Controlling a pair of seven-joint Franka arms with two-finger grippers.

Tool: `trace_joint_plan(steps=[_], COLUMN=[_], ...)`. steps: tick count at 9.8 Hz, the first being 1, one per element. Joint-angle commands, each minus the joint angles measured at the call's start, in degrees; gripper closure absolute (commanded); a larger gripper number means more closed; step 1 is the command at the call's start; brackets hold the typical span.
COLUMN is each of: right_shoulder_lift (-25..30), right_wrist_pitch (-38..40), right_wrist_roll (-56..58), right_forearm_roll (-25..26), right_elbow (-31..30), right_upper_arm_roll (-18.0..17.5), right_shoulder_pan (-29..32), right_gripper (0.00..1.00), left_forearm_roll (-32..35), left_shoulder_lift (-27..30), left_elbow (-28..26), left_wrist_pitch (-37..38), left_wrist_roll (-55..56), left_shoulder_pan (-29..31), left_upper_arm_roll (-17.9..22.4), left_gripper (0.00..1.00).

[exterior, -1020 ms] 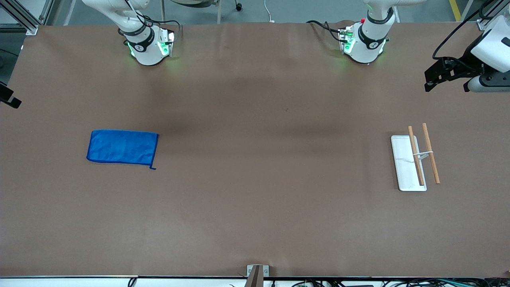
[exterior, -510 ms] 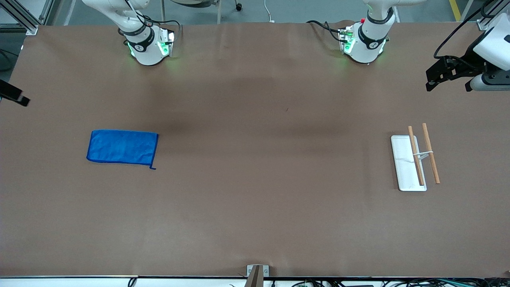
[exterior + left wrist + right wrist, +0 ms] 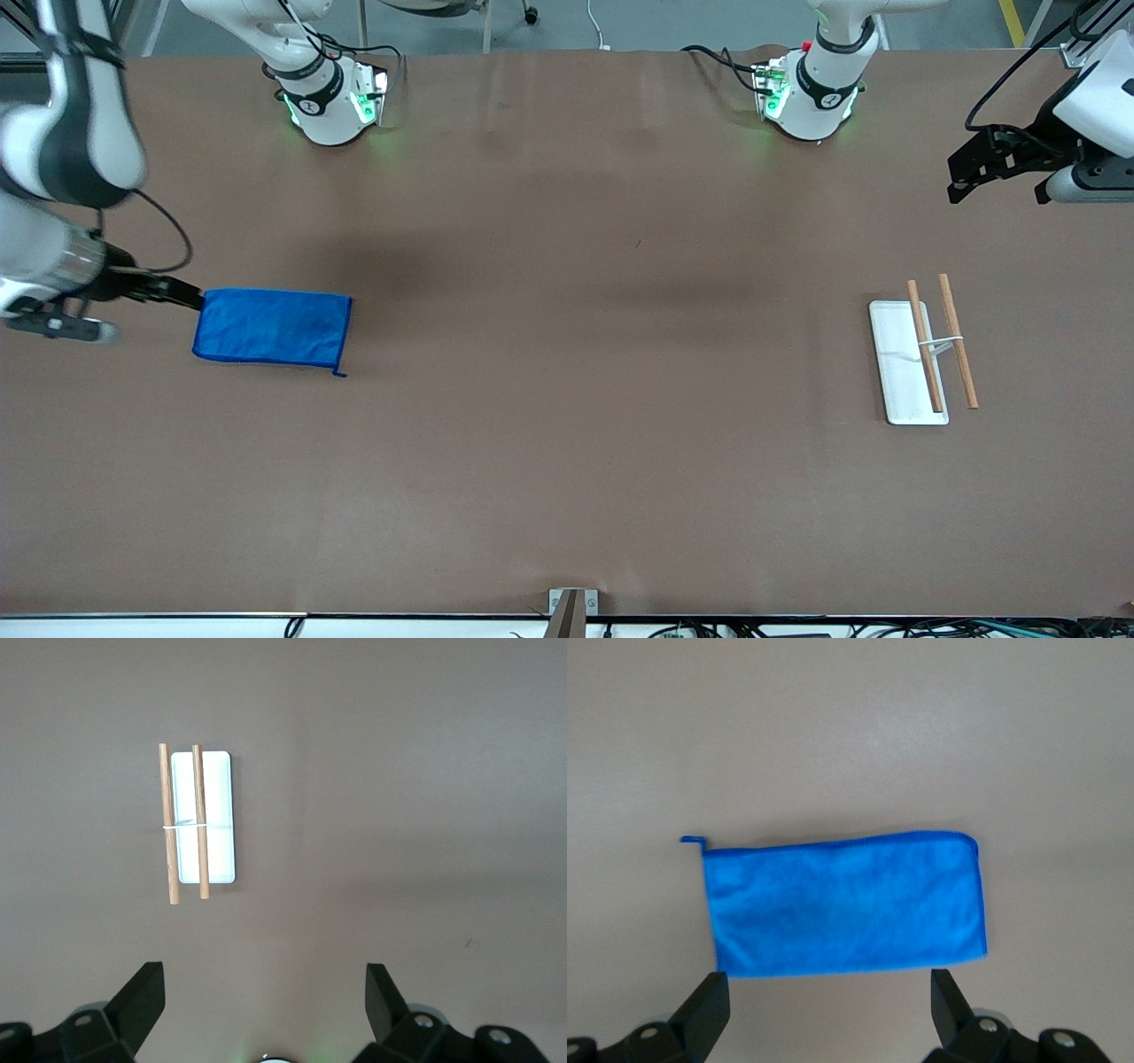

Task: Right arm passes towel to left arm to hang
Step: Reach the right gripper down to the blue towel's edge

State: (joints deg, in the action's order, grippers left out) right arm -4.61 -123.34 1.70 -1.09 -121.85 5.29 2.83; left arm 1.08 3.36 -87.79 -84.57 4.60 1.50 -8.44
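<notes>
Swung in since a moment ago, the right gripper [image 3: 190, 297] is held open at the towel [image 3: 273, 327] end, its length crosswise, while the left gripper [image 3: 961, 173], open, waits.

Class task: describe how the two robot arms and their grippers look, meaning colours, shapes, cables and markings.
Both arms are white, rounded and jointed, with black bands and black cables. The right arm has a silver wrist ring; the left arm's green-lit base carries a red button. Both the right gripper and the left gripper have two black fingers.
</notes>
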Motion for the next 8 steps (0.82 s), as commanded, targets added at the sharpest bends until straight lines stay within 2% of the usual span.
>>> trace_joint_plan(steps=[1,4,5,8], right_shoulder_lift=[-2.13,-11.01,-12.60,-13.67], right_wrist_pitch=[-14.40,-31.56,-34.40,-34.69], right_wrist_roll=[6.45,7.44,7.44,7.44], right_forearm_roll=[-0.14,-0.14,-0.14,-0.14], right_elbow=[-9.86,-14.90,-15.43,-15.78], right_upper_arm_roll=[0.33,0.51,0.51,0.34], right_shoulder_pan=[2.17,2.27,2.10,1.75], right_gripper=[0.00,0.01,0.01,0.04], left_forearm_roll=[0.51,0.51,0.59,0.59], left_shoulder_lift=[-1.42,-1.86,-1.86,-1.86], left_elbow=[-0.18,-0.10,-0.10,-0.10], left_wrist_pitch=[0.63,0.63,0.63,0.63], left_wrist_roll=[-0.29,-0.55,-0.47,-0.46], left_shoulder_pan=[-0.09,0.08,0.00,-0.01], left_upper_arm_roll=[-0.26,-0.26,-0.26,-0.26], left_gripper=[0.00,0.00,0.00,0.00])
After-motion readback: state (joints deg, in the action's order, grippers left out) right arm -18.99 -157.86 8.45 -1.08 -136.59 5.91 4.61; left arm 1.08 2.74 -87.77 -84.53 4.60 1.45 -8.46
